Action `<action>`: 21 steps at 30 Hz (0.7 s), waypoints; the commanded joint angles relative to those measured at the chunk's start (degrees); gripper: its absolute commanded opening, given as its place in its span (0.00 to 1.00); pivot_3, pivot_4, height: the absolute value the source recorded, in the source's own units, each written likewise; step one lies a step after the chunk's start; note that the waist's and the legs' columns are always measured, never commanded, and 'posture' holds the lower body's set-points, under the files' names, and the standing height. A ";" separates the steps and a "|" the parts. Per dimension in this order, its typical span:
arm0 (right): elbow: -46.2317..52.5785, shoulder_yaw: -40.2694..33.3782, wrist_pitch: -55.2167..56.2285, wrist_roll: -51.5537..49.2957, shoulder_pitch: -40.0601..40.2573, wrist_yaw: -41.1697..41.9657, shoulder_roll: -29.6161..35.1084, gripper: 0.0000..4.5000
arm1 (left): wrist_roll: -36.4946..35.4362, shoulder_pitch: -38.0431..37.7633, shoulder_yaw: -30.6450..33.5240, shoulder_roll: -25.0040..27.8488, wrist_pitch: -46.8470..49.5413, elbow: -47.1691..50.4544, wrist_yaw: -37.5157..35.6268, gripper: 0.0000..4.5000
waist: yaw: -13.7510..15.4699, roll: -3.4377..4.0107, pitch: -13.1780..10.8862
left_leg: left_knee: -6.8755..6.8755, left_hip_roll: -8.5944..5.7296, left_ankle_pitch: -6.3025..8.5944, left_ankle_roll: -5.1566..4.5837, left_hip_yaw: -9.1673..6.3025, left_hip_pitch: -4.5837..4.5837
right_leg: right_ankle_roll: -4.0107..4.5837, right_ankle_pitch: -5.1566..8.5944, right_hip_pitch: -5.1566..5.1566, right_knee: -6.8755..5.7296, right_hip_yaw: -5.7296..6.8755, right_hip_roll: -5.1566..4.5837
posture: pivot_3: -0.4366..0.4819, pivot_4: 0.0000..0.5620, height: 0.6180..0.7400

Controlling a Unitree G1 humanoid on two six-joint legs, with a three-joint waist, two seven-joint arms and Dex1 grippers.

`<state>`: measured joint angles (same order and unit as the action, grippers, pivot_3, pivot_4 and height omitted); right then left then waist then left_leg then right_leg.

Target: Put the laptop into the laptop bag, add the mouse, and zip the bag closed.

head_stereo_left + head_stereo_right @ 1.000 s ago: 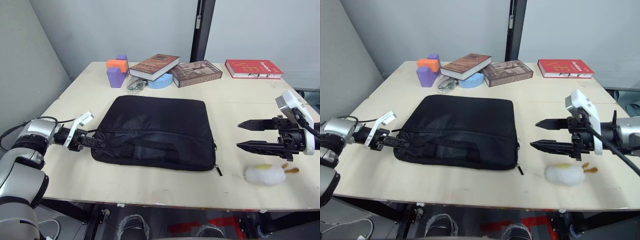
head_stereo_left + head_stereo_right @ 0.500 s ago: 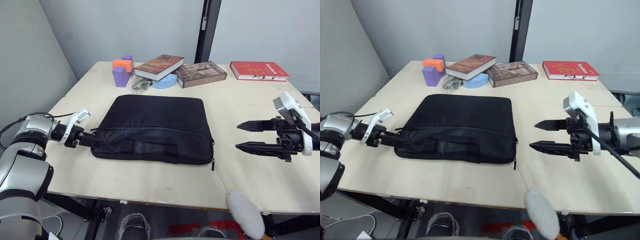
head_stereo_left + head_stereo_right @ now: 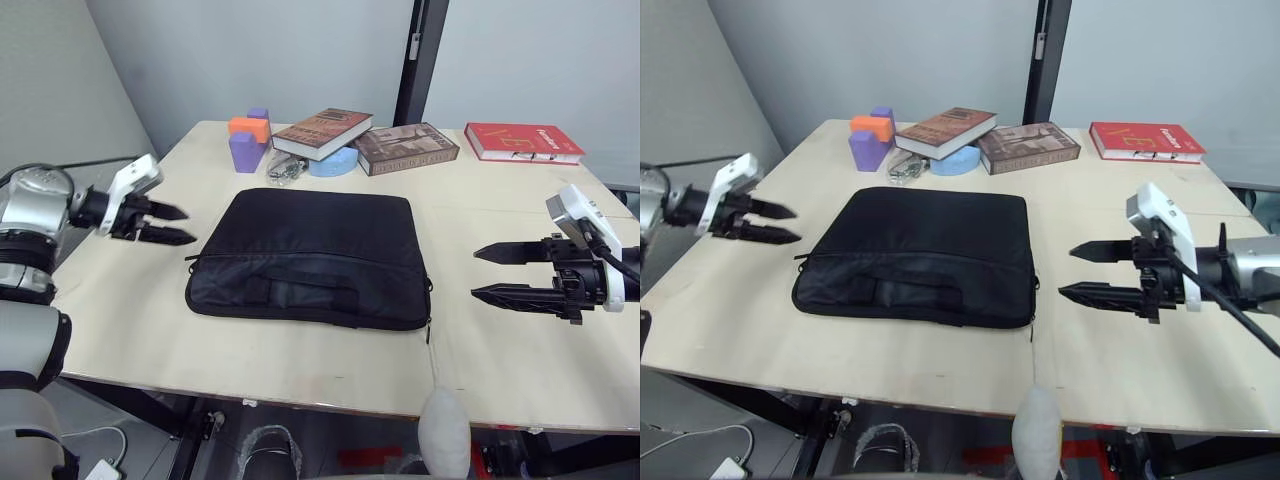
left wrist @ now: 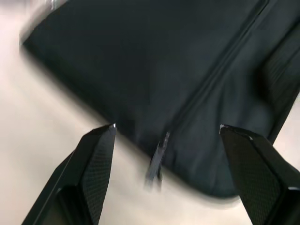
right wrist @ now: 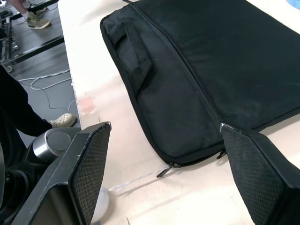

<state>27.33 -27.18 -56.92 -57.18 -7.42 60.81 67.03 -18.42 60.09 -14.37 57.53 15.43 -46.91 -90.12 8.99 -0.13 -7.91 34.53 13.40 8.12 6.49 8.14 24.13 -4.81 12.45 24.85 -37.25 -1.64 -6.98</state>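
Withdrawn from the bag's left end since a second ago: left gripper (image 3: 165, 223), now raised and clear of the laptop bag (image 3: 310, 258), fingers spread, empty. Right gripper (image 3: 497, 272) parked well right of the bag, fingers likewise spread, empty. Bag flat at mid-table (image 3: 520, 345), long axis left to right, handles and zipper toward the near edge. Zipper pull (image 4: 157, 157) at left end. Judged step: zip finishing; closure needs confirming next.

One black bag (image 3: 310, 260) is counted on one table (image 3: 500, 340). Three books (image 3: 322, 132) (image 3: 407, 147) (image 3: 522, 141), two foam blocks (image 3: 249, 126) (image 3: 243, 152), one blue object (image 3: 335, 163) are tallied.
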 commanded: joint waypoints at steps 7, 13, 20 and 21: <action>5.14 -7.29 -5.42 -8.59 3.10 -4.15 -0.75 0.87 | -6.38 -4.75 2.89 -11.78 -3.36 15.62 -2.24 0.82 | -0.77 0.01 -0.01 | -0.05 0.03 -0.08 -0.12 0.04 0.00 | 0.03 0.00 0.04 -0.01 -0.02 0.05 | 0.48 0.27 0.87; 9.08 -18.07 -11.21 -18.40 7.44 -9.45 -0.56 0.87 | -4.02 -6.98 0.19 -19.69 -9.83 15.91 -2.38 0.82 | -0.15 -0.01 -0.01 | 0.00 0.01 -0.28 -0.45 0.03 0.02 | 0.03 0.00 0.03 0.03 -0.03 0.03 | 0.48 0.27 0.87; 12.97 -30.76 -15.86 -31.97 14.40 -17.01 1.05 0.87 | 0.75 -7.53 -2.15 -26.89 -19.59 7.43 -2.31 0.77 | 0.23 -0.02 -0.02 | 0.07 0.00 -0.27 -0.45 0.02 0.02 | 0.03 -0.01 0.00 0.03 -0.04 0.02 | 0.48 0.27 0.87; 13.33 -31.73 -16.07 -33.45 15.43 -18.17 1.23 0.87 | 0.47 -7.13 -3.10 -27.48 -19.80 5.61 -2.33 0.71 | 0.18 -0.03 -0.02 | 0.08 0.00 -0.25 -0.42 0.02 0.02 | 0.02 0.00 0.00 0.01 -0.05 0.02 | 0.48 0.27 0.87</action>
<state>39.46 -55.13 -72.67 -86.93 7.36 44.69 67.25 -18.72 51.74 -17.31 30.41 -2.01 -38.79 -90.27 9.17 -0.16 -7.93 34.63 13.40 7.87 6.07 8.14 24.15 -4.79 12.44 24.84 -37.24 -1.68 -6.96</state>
